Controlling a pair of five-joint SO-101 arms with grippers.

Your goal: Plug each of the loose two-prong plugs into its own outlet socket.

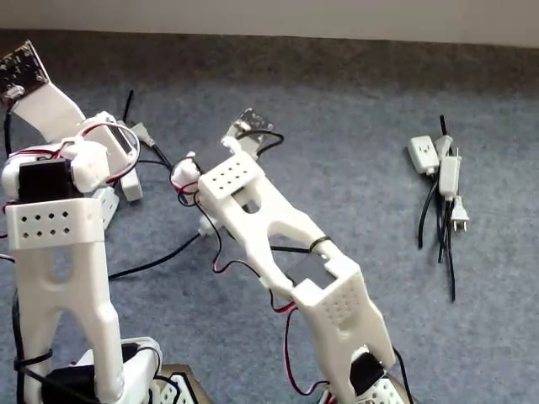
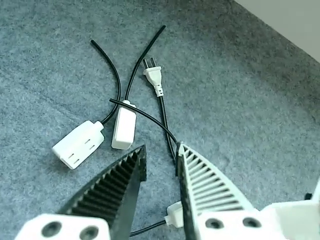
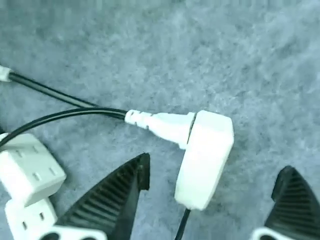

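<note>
In the left wrist view a loose two-prong plug [image 2: 152, 76] lies on the grey carpet beyond a white outlet socket [image 2: 77, 145] and a white block [image 2: 123, 128], their black cords crossing. My left gripper [image 2: 161, 150] hangs above them, narrowly open and holding nothing; the corded end of a white socket block lies below it. My right gripper [image 3: 216, 165] stands wide open on either side of a white socket block [image 3: 205, 160] with a plug [image 3: 160, 125] seated in it. In the high view a separate outlet [image 1: 422, 154], block [image 1: 449, 177] and loose plug [image 1: 460, 220] lie at the right.
Two white arms [image 1: 59, 244] [image 1: 278, 244] reach over the left half of the carpet, with red and black wires along them. More white sockets [image 3: 27, 175] lie beside the right gripper. The carpet [image 1: 354, 126] ends at a pale wall at the back.
</note>
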